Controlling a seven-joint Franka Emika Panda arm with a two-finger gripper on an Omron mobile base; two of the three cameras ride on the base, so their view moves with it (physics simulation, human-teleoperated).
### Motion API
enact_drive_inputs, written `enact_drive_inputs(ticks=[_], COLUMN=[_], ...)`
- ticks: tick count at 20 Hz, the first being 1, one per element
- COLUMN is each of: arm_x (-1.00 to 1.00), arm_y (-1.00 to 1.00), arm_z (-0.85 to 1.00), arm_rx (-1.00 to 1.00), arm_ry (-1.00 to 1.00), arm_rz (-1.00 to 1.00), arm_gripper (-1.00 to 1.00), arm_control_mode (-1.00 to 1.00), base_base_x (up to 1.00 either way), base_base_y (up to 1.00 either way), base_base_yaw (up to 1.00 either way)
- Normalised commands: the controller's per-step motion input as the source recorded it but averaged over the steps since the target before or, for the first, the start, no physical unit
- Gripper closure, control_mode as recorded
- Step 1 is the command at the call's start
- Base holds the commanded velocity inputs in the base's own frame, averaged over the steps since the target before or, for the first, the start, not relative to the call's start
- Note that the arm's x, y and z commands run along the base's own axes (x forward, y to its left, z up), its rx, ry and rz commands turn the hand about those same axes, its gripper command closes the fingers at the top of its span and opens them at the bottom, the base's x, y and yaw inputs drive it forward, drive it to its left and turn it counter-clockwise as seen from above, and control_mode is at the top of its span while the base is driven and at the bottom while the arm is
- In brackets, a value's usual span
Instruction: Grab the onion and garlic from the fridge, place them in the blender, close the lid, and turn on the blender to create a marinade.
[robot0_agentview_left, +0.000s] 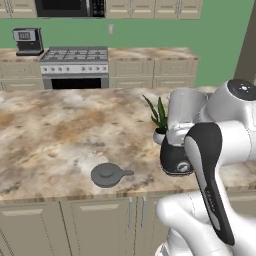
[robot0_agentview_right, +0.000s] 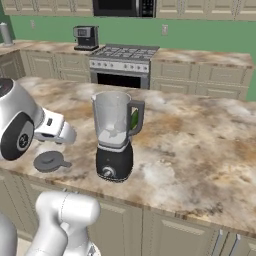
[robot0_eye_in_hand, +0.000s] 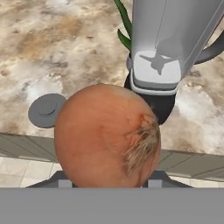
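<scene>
The onion (robot0_eye_in_hand: 107, 135), a round orange-brown ball with a dry tuft, fills the near part of the hand view with my gripper (robot0_eye_in_hand: 107, 177) shut on it. Only small dark finger parts show under it. It hangs in front of the counter's edge, short of the blender (robot0_eye_in_hand: 159, 43). The blender (robot0_agentview_left: 177, 130) (robot0_agentview_right: 115, 135) stands on the island with its clear jar uncovered and seemingly empty. The lid (robot0_agentview_left: 107, 175) (robot0_agentview_right: 50, 161) (robot0_eye_in_hand: 47, 110) lies flat on the counter to the blender's left. The garlic and the fridge are out of view.
A small potted plant (robot0_agentview_left: 157, 117) (robot0_eye_in_hand: 122, 26) stands just behind the blender. Across the aisle are a stove (robot0_agentview_left: 75, 65) (robot0_agentview_right: 122, 62) and a black coffee machine (robot0_agentview_left: 27, 41) (robot0_agentview_right: 86, 37). The marble island counter (robot0_agentview_left: 50, 130) stretches wide to the left of the lid.
</scene>
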Motion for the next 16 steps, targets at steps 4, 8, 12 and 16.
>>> enact_drive_inputs(ticks=[4, 8, 12, 16], arm_x=[0.15, 0.44, 0.81, 0.86], arm_y=[0.02, 0.0, 0.0, -0.34], arm_z=[0.64, 0.76, 0.81, 0.33], arm_rx=[-0.08, -0.04, -0.01, 0.0], arm_ry=[-0.07, -0.04, 0.0, 0.13], arm_rz=[0.0, 0.0, 0.0, 0.0], arm_gripper=[1.0, 1.0, 1.0, 1.0], arm_control_mode=[-1.0, -1.0, -1.0, -1.0], base_base_x=[0.0, 0.0, 0.0, 0.0], base_base_y=[0.0, 0.0, 0.0, 0.0], base_base_yaw=[0.0, 0.0, 0.0, 0.0])
